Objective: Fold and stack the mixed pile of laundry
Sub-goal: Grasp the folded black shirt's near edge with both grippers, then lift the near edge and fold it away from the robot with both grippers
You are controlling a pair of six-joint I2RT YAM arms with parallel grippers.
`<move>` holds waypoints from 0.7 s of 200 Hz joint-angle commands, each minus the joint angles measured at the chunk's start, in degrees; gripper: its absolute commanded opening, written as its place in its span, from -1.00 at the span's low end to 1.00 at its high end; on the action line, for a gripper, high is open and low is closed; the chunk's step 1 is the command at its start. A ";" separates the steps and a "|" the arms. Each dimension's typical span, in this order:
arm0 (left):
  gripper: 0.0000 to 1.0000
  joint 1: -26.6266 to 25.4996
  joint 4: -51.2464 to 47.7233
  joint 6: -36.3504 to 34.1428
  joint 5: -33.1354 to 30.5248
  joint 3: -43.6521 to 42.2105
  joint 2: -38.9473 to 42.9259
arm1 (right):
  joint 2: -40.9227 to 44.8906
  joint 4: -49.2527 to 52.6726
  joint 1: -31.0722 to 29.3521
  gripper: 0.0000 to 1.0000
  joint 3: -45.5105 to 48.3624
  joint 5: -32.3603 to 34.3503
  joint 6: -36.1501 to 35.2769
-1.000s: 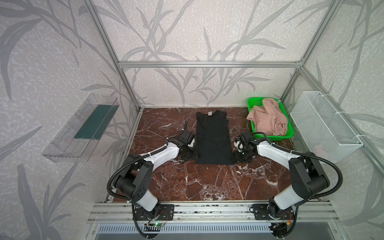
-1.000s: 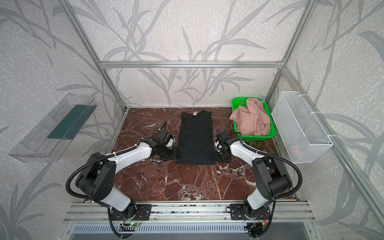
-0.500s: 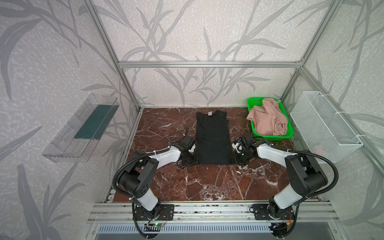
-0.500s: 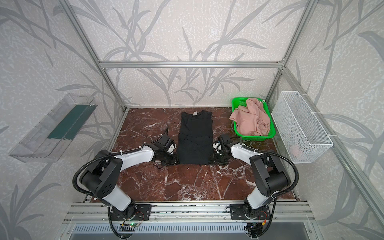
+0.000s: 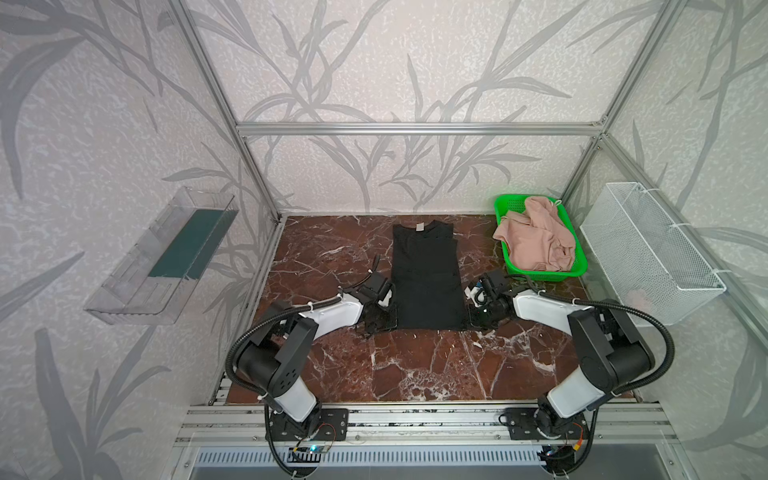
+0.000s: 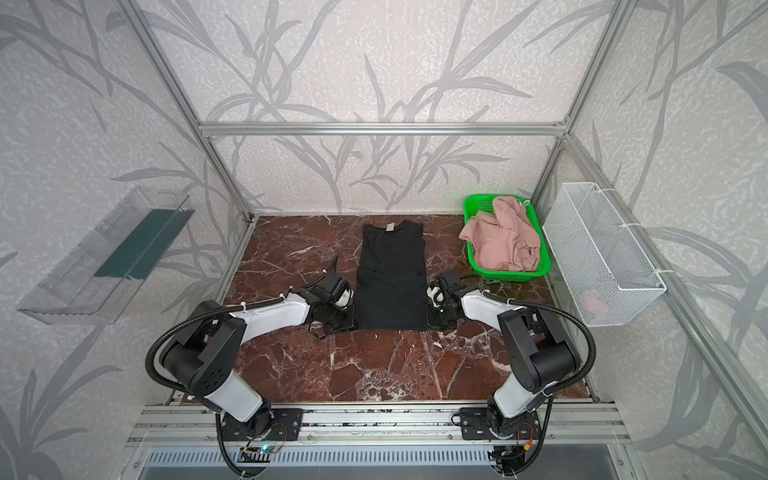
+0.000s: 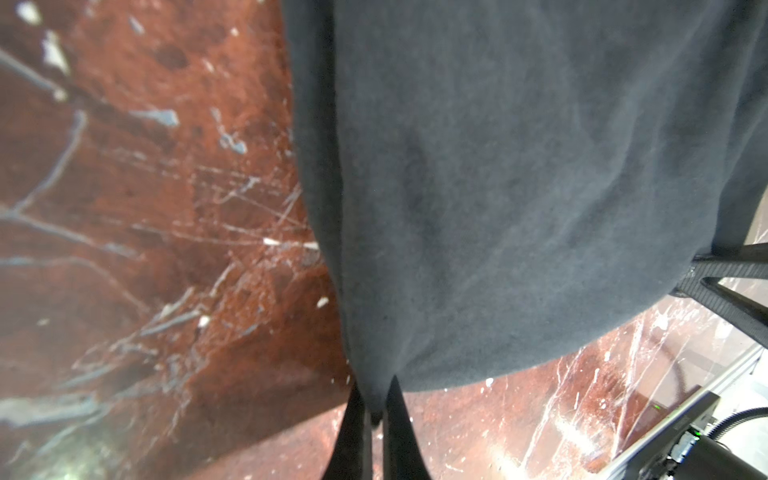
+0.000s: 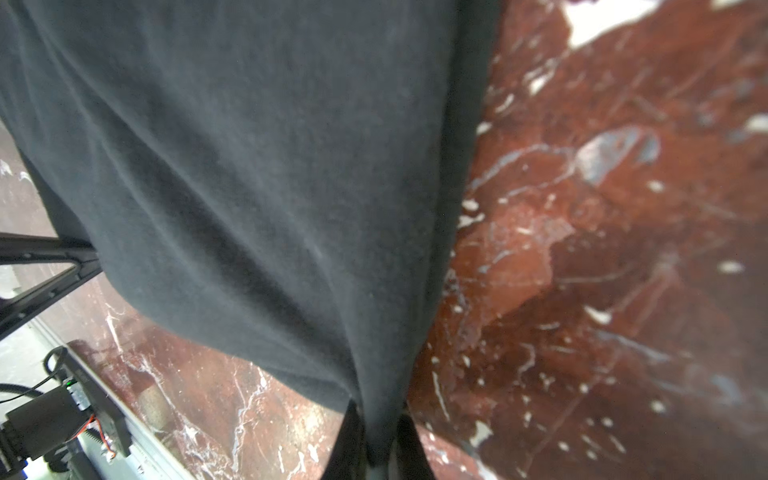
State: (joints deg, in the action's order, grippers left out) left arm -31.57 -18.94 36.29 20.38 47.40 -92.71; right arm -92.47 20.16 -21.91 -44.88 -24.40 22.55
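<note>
A black T-shirt (image 5: 426, 270) (image 6: 392, 270) lies flat and lengthwise on the marble table, its grey neck label (image 5: 419, 227) at the far end. My left gripper (image 5: 388, 322) (image 7: 374, 395) sits low at the shirt's near-left hem corner, shut on the black cloth (image 7: 498, 166). My right gripper (image 5: 471, 320) (image 8: 378, 415) is at the near-right hem corner, shut on the same shirt (image 8: 270, 166). The hem sags slightly between the two grips. Dusty-pink shorts (image 5: 536, 241) lie crumpled in the basket at the back right.
The green plastic basket (image 5: 505, 203) stands at the table's back right corner. A white wire basket (image 5: 648, 253) hangs on the right wall. A clear shelf (image 5: 166, 257) is fixed to the left wall. Bare marble (image 5: 415, 365) lies in front of the shirt.
Both grippers went from open to shut on the cloth. The shirt has stayed in place.
</note>
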 commanded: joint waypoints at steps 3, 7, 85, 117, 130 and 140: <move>-1.00 -1.95 -6.63 1.63 -3.05 -2.53 4.77 | 4.44 6.17 -2.69 -0.84 2.60 4.17 0.37; -1.00 -2.41 -7.20 2.00 -3.27 -3.08 5.60 | 5.18 6.83 -3.32 -0.85 2.88 4.62 0.54; -1.00 -9.67 -28.70 6.94 -1.61 -4.20 26.05 | 28.56 27.18 -14.77 -0.98 3.82 13.96 8.39; -1.00 -12.31 -36.90 8.56 -0.03 0.97 30.90 | 35.10 35.18 -17.34 -1.00 -1.07 13.79 9.10; -1.00 -13.60 -39.99 9.58 -0.14 3.44 32.10 | 36.16 37.70 -17.88 -1.00 -3.47 13.50 9.10; -1.00 -14.44 -41.95 10.51 -0.40 5.17 32.95 | 36.56 39.34 -18.17 -1.00 -5.43 13.40 9.18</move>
State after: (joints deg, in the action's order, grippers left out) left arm -44.49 -48.84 43.83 21.08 48.60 -62.11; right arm -57.58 49.43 -39.53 -45.87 -13.72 30.52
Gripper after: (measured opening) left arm 0.047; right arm 0.069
